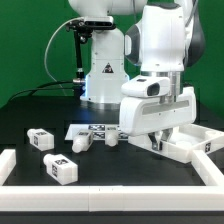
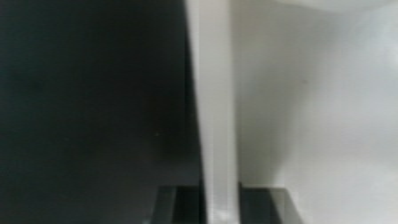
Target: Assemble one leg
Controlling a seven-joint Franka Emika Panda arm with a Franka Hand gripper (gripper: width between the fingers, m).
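Note:
Several short white legs with tag stickers lie loose on the black table in the exterior view: one (image 1: pixel 38 138) at the left, one (image 1: pixel 60 168) nearer the front, one (image 1: pixel 83 141) and one (image 1: pixel 111 137) further in. My gripper (image 1: pixel 154 142) is down at the near-left edge of the large flat white panel (image 1: pixel 196 146), away from the legs. In the wrist view my gripper (image 2: pixel 226 206) has its dark fingers (image 2: pixel 192 206) on either side of the panel's raised rim (image 2: pixel 215 90), closed against it. No leg shows in the wrist view.
The marker board (image 1: pixel 90 129) lies flat behind the legs. A white border rail runs along the table's front (image 1: pixel 110 201) and left side (image 1: pixel 5 163). The robot's base (image 1: pixel 101 72) stands at the back.

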